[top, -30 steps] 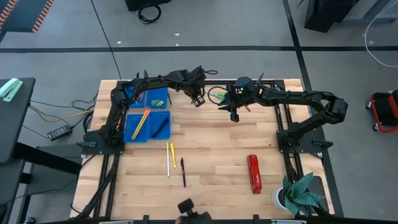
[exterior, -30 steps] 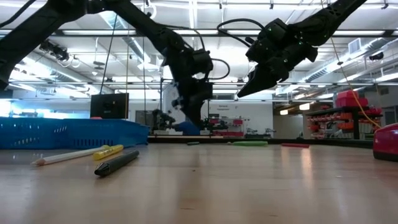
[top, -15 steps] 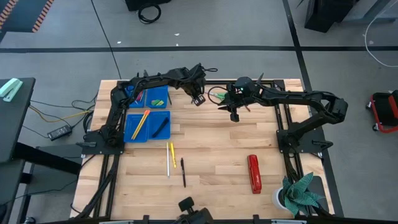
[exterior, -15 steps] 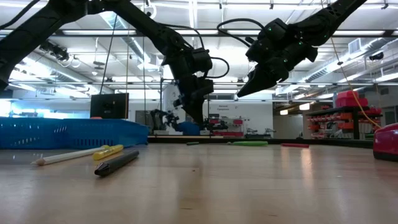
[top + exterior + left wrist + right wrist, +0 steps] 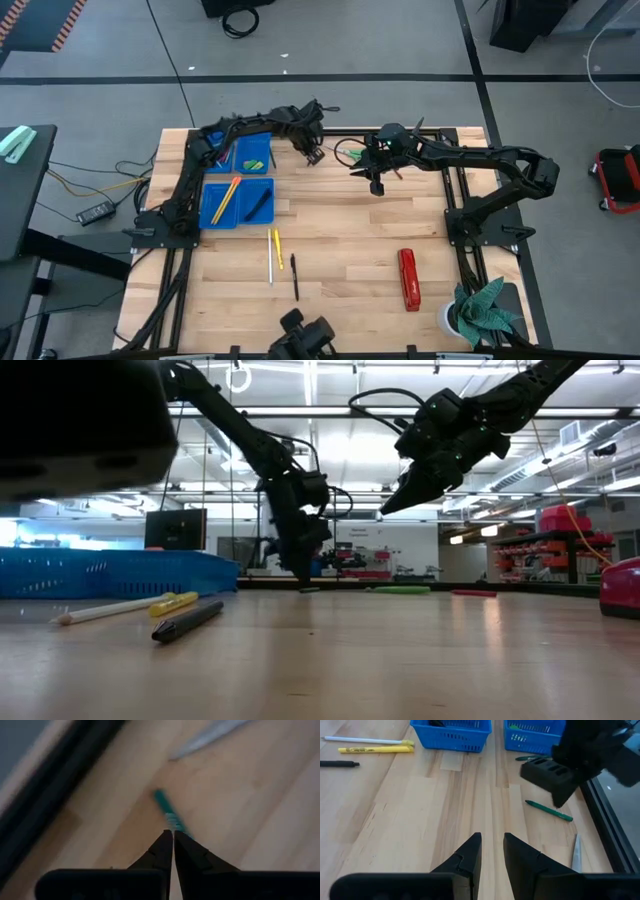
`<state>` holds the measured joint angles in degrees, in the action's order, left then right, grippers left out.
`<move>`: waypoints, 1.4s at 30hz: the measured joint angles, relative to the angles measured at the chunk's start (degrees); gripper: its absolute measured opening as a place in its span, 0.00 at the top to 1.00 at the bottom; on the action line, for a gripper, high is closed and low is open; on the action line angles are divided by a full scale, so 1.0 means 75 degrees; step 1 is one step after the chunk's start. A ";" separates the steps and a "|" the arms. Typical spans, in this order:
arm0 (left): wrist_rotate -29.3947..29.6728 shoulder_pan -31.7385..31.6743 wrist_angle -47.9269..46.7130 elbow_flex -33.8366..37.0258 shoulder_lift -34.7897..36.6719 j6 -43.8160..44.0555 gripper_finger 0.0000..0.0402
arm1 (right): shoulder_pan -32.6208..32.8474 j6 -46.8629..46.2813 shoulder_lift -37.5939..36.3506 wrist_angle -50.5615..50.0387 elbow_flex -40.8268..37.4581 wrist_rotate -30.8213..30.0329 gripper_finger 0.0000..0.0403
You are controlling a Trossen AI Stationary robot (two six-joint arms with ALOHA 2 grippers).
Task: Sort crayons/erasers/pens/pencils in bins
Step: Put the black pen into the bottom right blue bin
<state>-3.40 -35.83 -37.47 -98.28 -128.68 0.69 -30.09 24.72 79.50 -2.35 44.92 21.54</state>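
Note:
My left gripper (image 5: pixel 173 834) is shut and points steeply down at the far side of the table. Its tips stand at one end of a green crayon (image 5: pixel 165 806) that lies flat on the wood. The right wrist view shows that crayon (image 5: pixel 549 810) below the left gripper (image 5: pixel 559 795). My right gripper (image 5: pixel 376 188) hangs open above the table's far middle, with nothing between its fingers (image 5: pixel 470 851). The blue bins (image 5: pixel 240 182) stand at the far left. A white pencil (image 5: pixel 270 258), a yellow pencil (image 5: pixel 278 248) and a black pen (image 5: pixel 294 277) lie on the near middle of the table. My left gripper comes at the green crayon's end (image 5: pixel 176 824) from above with its fingertips shut together. The tips hide the spot, so I cannot tell whether they touch the crayon. The crayon lies flat on the table.
Green-handled scissors (image 5: pixel 350 152) lie at the far edge between the two grippers. A red stapler (image 5: pixel 408 280) lies near right and a potted plant (image 5: pixel 485 312) stands at the near right corner. A second green stick (image 5: pixel 530 758) lies by a bin (image 5: pixel 535 735).
My left gripper has sunk toward the table and gone a little toward the far left, coming down by the green crayon. My right gripper has kept still.

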 joint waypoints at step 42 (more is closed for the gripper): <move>0.0458 0.2383 -0.5026 0.0117 0.0525 -0.2180 0.74 | 0.0000 0.0162 0.0000 -0.0237 -0.0002 0.0000 0.78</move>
<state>0.03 -17.95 -75.16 -97.41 -124.74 -15.66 -30.08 25.93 79.50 -4.13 44.91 21.54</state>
